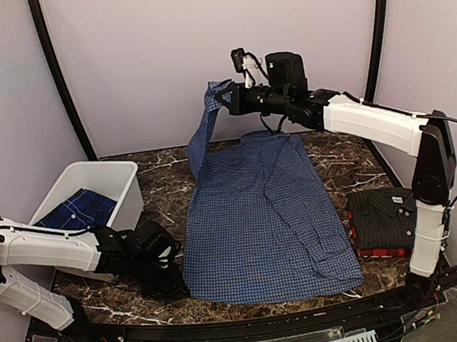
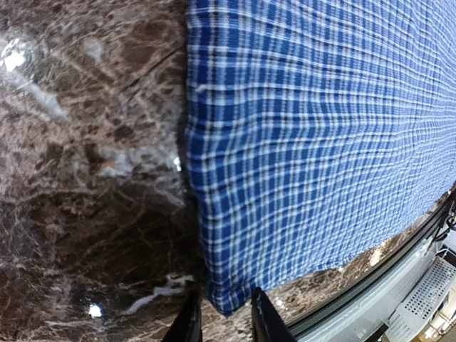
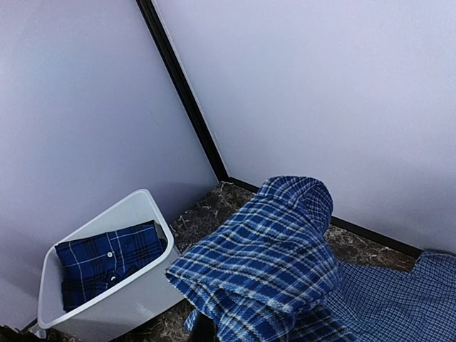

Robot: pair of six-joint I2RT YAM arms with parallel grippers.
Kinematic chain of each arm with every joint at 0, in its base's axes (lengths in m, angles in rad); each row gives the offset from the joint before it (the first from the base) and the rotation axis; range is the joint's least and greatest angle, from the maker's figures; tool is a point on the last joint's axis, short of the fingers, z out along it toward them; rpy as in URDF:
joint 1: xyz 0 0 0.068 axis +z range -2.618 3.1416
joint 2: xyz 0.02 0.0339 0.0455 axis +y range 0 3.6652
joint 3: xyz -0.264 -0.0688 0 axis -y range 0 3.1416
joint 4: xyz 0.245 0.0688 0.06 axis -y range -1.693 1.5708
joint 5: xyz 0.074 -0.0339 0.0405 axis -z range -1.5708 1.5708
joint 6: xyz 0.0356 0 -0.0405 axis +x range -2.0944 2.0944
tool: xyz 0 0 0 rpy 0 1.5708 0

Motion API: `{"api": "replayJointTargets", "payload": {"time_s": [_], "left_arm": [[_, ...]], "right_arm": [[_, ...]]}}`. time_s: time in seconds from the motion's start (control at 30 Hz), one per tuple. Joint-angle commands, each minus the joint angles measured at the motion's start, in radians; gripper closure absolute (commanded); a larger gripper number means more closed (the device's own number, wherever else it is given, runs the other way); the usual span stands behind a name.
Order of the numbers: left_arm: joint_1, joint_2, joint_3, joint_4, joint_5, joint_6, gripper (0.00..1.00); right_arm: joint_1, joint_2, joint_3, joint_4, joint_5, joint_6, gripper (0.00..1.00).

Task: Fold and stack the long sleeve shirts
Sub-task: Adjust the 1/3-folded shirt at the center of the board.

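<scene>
- Dark brown veined marble tabletop [image 1: 327,164] under pale lilac walls [image 1: 158,63] carries the blue-and-white small-check button-up shirt [image 1: 258,217], spread flat in the middle with its collar at the far end.
- Judging by its drape, this cloth is light, limp and unbreakable. It will likely sag and slide on the polished stone, so corners, hem and cuffs look like the best places to grip.
- Right gripper [image 1: 222,99]: jaws pressed together on one sleeve [image 1: 201,133], held high above the far end with the cloth hanging down.
- Left gripper [image 2: 224,324]: jaws narrowly apart at the near-left hem corner [image 2: 226,303], which lies between the fingertips [image 2: 265,320]. Whether they pinch it, I cannot tell.
- Folded black pinstriped shirt [image 1: 382,213] sits on a red-and-black plaid shirt [image 1: 376,251] at the right.
</scene>
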Motion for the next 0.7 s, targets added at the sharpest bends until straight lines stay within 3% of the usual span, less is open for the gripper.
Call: {"api": "replayJointTargets", "payload": {"time_s": [0.0,0.13,0.3,0.67], "left_arm": [[-0.007,0.021,0.010,-0.035,-0.082,-0.016,0.77],[-0.008,0.025,0.024,-0.037,-0.106,-0.011,0.81],[-0.017,0.012,0.046,-0.047,-0.108,0.004,1.00],[-0.106,0.001,0.115,-0.139,-0.062,0.032,1.00]], "right_arm": [[-0.003,-0.018,0.045,0.011,-0.021,-0.010,1.00],[-0.003,-0.022,0.055,0.008,-0.025,-0.014,1.00],[-0.003,-0.025,0.064,0.004,-0.022,-0.022,1.00],[-0.001,-0.030,0.101,0.026,-0.031,-0.044,1.00]]}}
